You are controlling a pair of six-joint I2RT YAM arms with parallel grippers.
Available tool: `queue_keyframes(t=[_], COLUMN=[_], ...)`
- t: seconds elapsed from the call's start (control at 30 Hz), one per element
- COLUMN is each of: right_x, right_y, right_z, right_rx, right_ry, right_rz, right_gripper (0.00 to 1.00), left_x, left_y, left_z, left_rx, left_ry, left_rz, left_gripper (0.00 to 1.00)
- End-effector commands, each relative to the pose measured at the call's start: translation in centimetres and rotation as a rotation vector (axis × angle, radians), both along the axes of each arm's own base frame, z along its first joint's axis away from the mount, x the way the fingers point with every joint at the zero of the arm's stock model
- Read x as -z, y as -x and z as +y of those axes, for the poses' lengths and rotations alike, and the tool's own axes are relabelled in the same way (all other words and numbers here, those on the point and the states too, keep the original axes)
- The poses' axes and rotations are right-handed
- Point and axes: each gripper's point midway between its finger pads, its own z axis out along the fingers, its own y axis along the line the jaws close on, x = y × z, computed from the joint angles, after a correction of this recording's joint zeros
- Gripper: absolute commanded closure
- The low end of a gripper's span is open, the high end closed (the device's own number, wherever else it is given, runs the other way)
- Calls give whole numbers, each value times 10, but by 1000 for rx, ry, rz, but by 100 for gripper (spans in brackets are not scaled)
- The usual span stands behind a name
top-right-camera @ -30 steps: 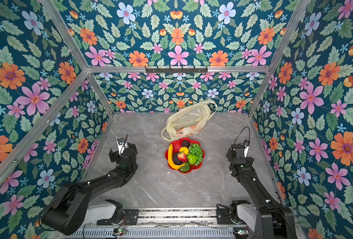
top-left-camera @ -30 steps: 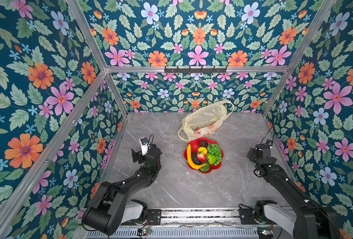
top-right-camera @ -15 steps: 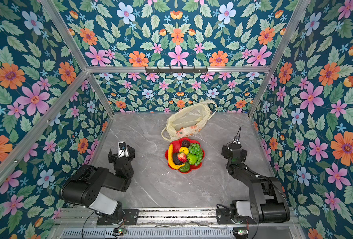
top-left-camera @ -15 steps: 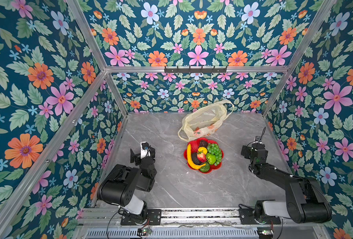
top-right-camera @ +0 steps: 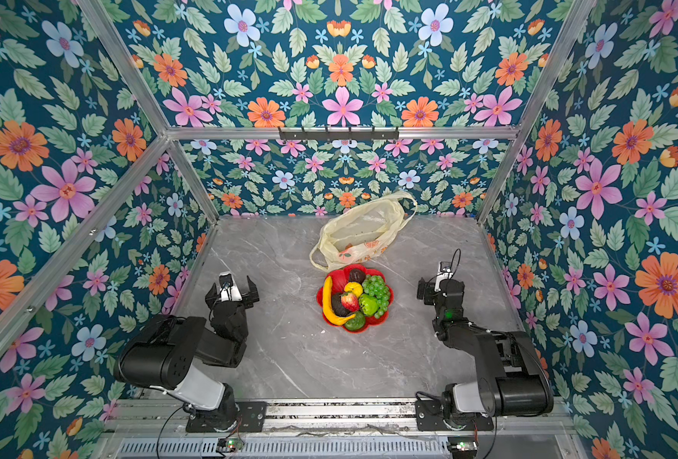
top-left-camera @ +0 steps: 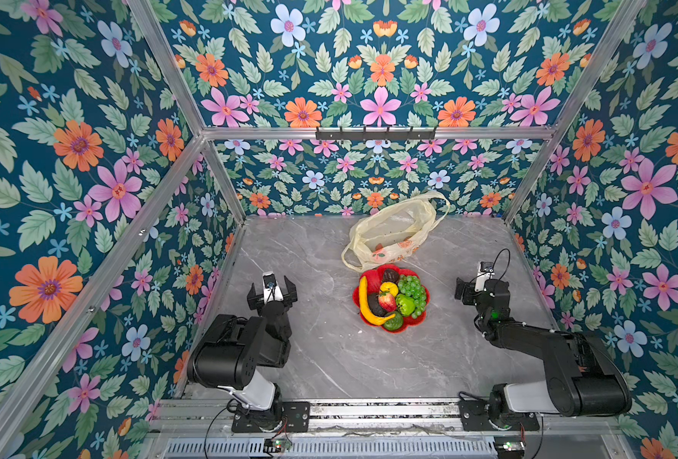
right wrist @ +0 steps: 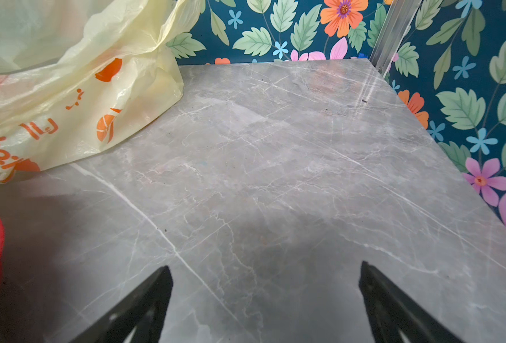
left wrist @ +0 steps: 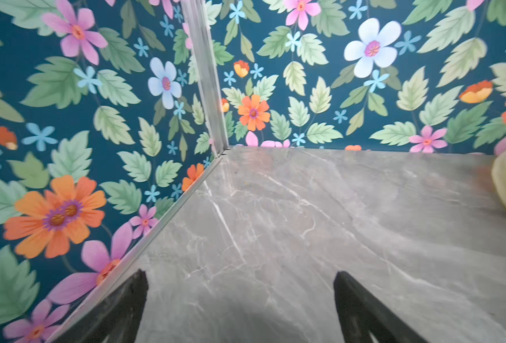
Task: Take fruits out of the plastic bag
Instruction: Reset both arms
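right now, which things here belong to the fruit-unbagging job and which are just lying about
Job: plastic bag, banana, grape bunch, strawberry, lemon, green apple, dark avocado.
Lying about: red plate, black hook rail.

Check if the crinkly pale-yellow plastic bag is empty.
Likely empty: the plastic bag lies slack, nothing bulging inside; the fruits sit on the red flower-shaped plate.

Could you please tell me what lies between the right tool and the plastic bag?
Nothing lies there: only bare grey marble tabletop separates the open right tool from the plastic bag, as the right wrist view shows.
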Motion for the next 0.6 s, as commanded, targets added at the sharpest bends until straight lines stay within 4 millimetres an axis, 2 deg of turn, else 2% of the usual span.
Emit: queue_keyframes(t=[0.0,0.03,0.13,0.17,0.23,0.37,0.57], right_x=[-13,-13,-5,-8,-2,-5,-3], right_y=[-2,-2,0,-3,-1,-3,-2], right_z=[1,1,-5,-6,-7,-14,-13], right_rx=[-8,-9,12,12,13,47,45], right_ry=[-3,-5,-27,-17,-44,-48,-50], right_rz=[-72,-76,-89,-126,-64,-80,-70], right_gripper=[1,1,1,1,1,1,1], left_x=[6,14,11,12,10,10,10], left_y=[-15,-17,-19,-19,-18,-18,-18], left_z=[-3,0,3,2,3,5,5], left_rx=[34,34,37,37,33,22,22], left_ry=[57,75,80,87,76,81,81], left_rz=[25,68,48,53,43,41,41], left_gripper=[0,0,0,0,0,0,0])
